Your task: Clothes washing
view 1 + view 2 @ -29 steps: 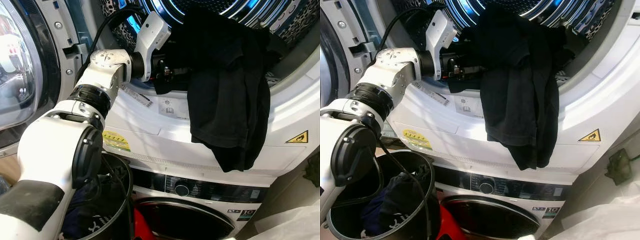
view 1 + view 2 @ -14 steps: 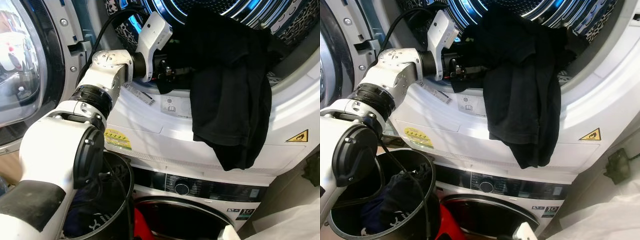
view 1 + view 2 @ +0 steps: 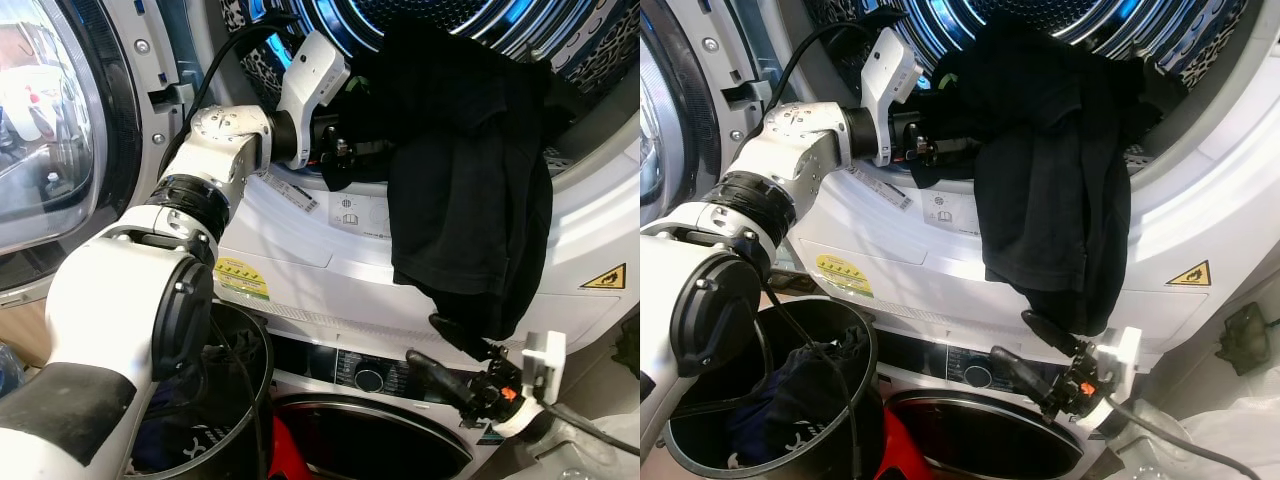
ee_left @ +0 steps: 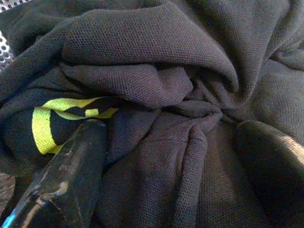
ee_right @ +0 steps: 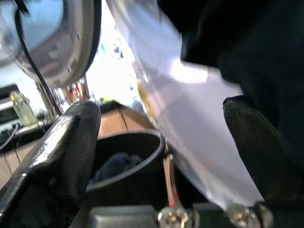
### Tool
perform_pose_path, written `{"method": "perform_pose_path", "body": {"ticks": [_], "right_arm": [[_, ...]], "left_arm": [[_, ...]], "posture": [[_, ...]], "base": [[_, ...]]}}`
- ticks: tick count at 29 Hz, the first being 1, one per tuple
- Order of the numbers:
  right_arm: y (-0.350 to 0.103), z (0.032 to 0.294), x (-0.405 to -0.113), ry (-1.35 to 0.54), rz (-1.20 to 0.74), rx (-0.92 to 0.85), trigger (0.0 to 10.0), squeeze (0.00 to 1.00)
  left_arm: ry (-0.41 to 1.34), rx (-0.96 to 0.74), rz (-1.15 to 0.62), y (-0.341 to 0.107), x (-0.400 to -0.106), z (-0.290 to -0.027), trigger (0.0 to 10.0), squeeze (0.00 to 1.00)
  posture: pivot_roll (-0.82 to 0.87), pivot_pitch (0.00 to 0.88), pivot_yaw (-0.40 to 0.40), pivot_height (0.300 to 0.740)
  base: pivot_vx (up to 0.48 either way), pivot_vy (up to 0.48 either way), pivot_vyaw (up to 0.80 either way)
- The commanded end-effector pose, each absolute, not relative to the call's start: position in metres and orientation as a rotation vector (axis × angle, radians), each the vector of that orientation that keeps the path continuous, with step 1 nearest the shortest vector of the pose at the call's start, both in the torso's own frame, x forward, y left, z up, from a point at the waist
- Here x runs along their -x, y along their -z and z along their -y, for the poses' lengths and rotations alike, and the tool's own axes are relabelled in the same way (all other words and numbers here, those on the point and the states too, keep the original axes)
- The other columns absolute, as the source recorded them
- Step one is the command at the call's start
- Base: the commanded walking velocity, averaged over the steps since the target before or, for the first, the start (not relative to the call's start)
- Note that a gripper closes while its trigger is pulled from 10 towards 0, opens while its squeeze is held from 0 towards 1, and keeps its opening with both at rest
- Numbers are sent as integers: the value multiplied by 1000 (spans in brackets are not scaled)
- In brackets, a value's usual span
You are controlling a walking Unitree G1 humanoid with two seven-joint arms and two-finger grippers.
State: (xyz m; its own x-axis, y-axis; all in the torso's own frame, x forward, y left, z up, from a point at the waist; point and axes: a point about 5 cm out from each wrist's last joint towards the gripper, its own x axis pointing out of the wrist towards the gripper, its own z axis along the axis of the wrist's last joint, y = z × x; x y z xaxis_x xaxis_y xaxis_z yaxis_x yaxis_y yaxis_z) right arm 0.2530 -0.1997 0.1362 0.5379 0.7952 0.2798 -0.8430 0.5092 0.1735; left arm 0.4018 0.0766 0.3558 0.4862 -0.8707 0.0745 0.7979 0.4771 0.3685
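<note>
A black garment hangs out of the upper machine's drum and down over its white front. My left gripper reaches into the drum mouth at the garment's left edge. In the left wrist view its fingers stand apart, pressed into bunched dark cloth with a yellow mark. My right gripper is open just under the garment's hanging hem, one fingertip close to the cloth and nothing held. In the right wrist view the right gripper frames the hem and the white front.
The round glass door stands open at the left. A black basket with dark clothes sits below my left arm. The lower machine's control panel and its door lie under the right gripper. Something red lies beside the basket.
My right gripper has come up into view from the lower right and now sits under the garment's hem. The left arm stays at the drum mouth; the camera has shifted slightly.
</note>
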Motion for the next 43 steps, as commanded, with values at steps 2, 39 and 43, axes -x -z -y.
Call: {"method": "perform_pose_path", "body": {"ticks": [2,39,43], "right_arm": [[-156,208,-252,-1010,254,-296,10000,0],[-249,132,-275,-1226,525,-306,10000,0],[-251,116,-290,-1215,527,-293,10000,0]], "left_arm": [[1028,-282,244,-350,-403,-84,10000,0],[1204,-257,296,-352,-394,-72,10000,0],[1248,-256,322,-353,-391,-68,10000,0]], "posture": [[-97,0,50,740],[-84,0,52,740],[-74,0,47,740]], "base": [[0,0,0],[0,0,0],[0,0,0]]}}
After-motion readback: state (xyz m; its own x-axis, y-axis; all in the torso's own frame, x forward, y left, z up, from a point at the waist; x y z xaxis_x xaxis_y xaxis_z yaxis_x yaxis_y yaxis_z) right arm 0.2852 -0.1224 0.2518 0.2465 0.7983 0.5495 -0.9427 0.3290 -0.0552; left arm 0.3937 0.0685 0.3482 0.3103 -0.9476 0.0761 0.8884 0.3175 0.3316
